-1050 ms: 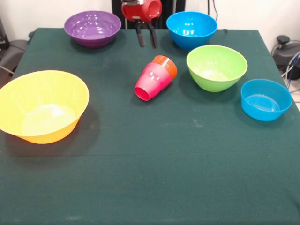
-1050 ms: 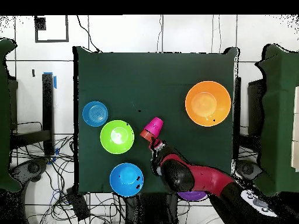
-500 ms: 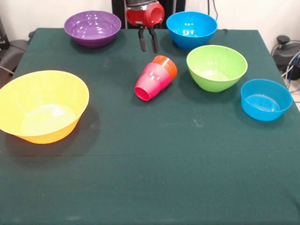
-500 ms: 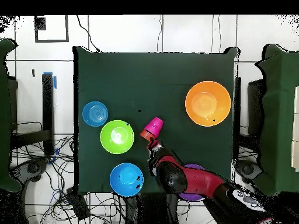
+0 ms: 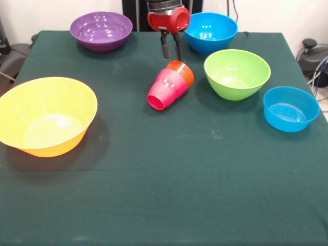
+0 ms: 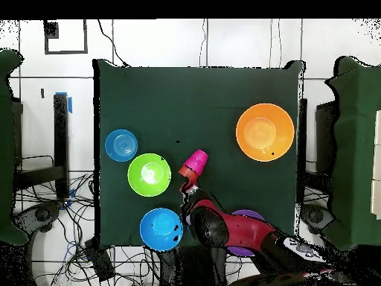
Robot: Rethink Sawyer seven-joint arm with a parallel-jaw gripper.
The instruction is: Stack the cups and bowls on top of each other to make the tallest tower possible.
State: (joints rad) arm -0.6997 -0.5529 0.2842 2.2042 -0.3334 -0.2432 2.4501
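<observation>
Hovering, gripper (image 5: 171, 51) slightly spread and empty, just behind the toppled nested cups (image 5: 169, 85); probably lining up a grasp, needing descent around the orange cup (image 5: 182, 71) base.

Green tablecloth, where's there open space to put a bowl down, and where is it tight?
Most open: the near half of the cloth, in front of the large yellow bowl and small blue bowl. Tight: around the tipped nested cups, with the gripper just behind them and the green bowl beside them.
</observation>
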